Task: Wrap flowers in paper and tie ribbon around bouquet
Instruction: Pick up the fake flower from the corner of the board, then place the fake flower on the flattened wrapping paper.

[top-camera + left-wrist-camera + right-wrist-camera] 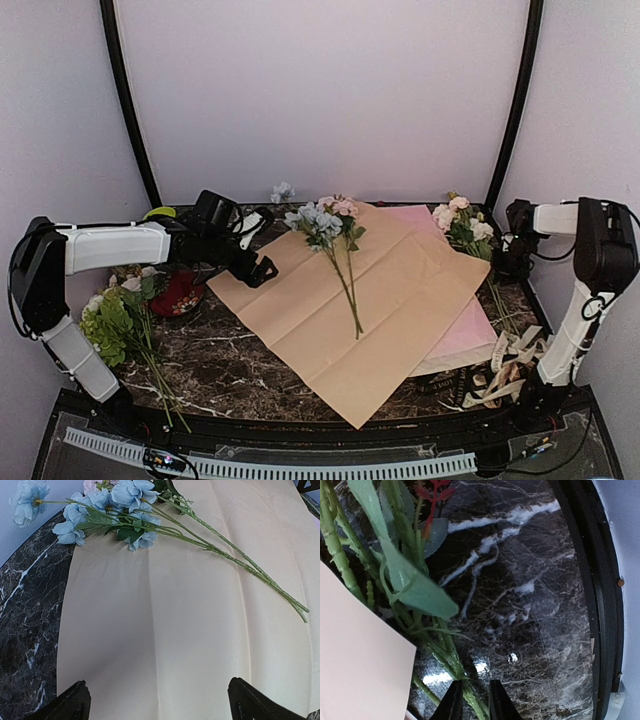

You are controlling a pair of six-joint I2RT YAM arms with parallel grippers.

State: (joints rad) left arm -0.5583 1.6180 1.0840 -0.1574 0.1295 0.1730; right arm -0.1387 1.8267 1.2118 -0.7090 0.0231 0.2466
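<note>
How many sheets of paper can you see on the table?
2. The tan sheet lies mid-table; the pink sheet lies beneath it, showing along its right side and far corner. More may be hidden underneath.

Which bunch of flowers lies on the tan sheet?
The blue-and-pink bunch in the middle; its stems stretch across the tan sheet. The green-leaved bunch at left and the cream bunch at right lie off it.

Tan sheet, pink sheet (beneath), perhaps ribbons
</note>
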